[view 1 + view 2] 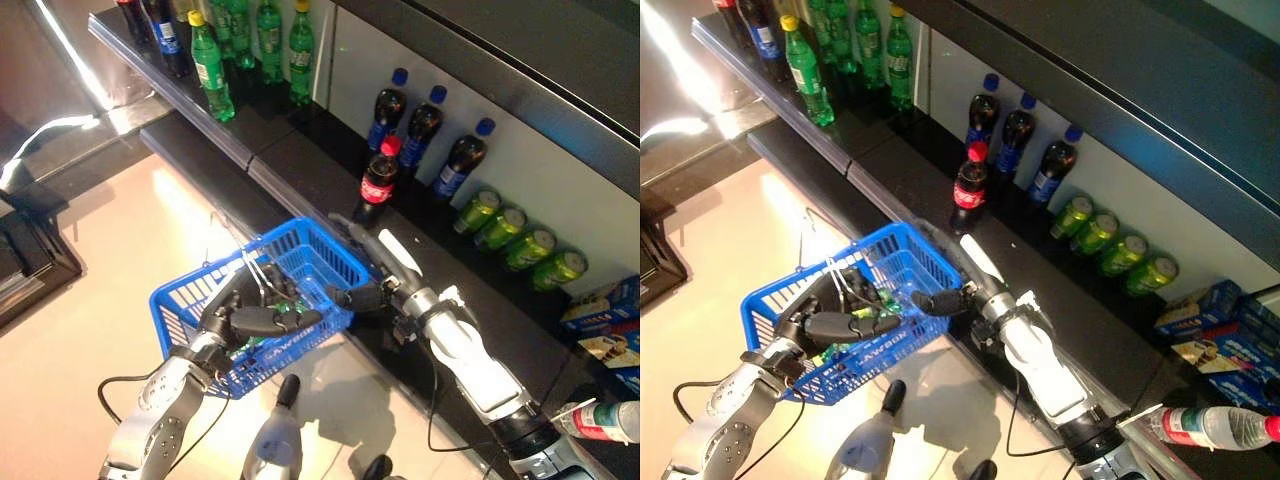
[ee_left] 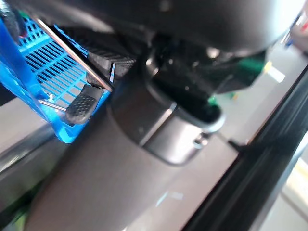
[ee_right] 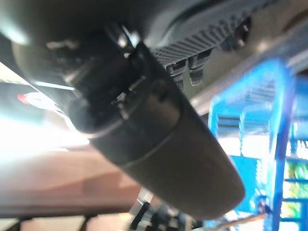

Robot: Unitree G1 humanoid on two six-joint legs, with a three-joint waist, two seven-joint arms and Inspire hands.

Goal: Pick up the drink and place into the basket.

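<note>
Basket held ready beside the shelf, drink not yet taken.

Near, the left hand (image 1: 243, 315) curls round the wire handle (image 1: 262, 278) of the blue basket (image 1: 190, 292), keeping it up by the shelf (image 1: 320, 165) edge to receive; the right hand (image 1: 365, 292), fingers straight and relaxed, holding nothing, hangs over the basket's right rim; farther, the red-capped cola bottle (image 1: 379, 176) stands upright on the shelf, apart from it; blue-capped bottles (image 1: 423, 125) behind.

Probably a shop: dark shelves (image 1: 300, 165) of bottled drinks (image 1: 424, 128) and cans (image 1: 520, 240), blue shopping basket (image 1: 300, 262).
</note>
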